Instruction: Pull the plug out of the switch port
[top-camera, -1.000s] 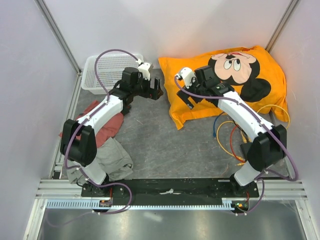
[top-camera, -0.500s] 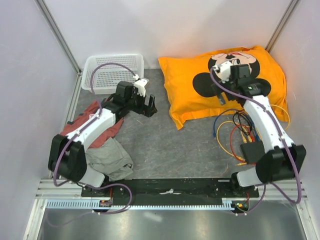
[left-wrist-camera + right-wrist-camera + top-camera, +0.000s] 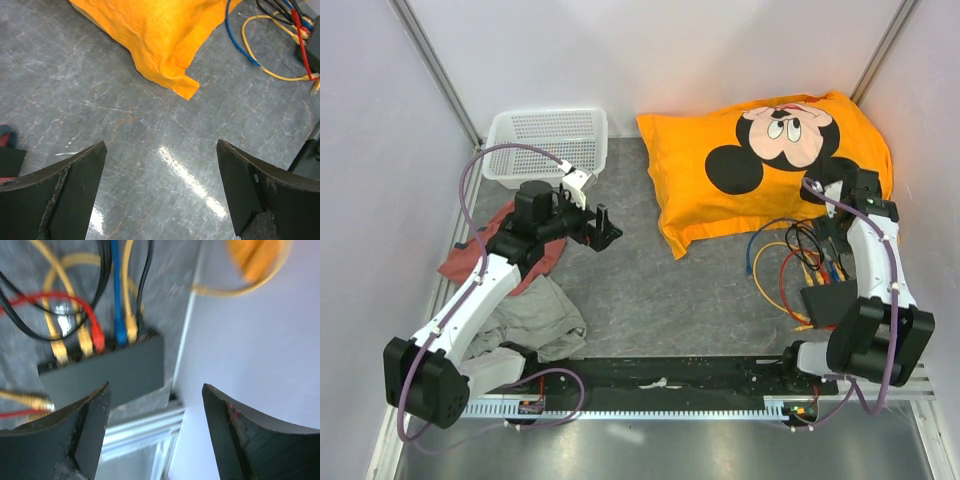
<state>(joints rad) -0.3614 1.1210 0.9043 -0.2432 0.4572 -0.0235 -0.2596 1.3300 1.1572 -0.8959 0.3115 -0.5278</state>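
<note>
The switch is a flat black box at the right edge of the table, near the wall. In the right wrist view the switch has several plugs in its far side: two yellow ones, a red plug, a blue plug and another yellow plug. My right gripper is open and empty above the cables, just short of the switch; in its wrist view the right gripper frames the switch's right end and the wall. My left gripper is open and empty over bare table, as its wrist view shows.
Blue, yellow, red and black cables loop left of the switch. An orange Mickey Mouse pillow lies at the back right. A white basket stands at the back left. Red and grey clothes lie under the left arm. The right wall is close to the switch.
My right arm swung off the pillow, to the right and toward the near side, over the cables by the switch. My left arm drew back left and nearer. Both grippers stayed open.
</note>
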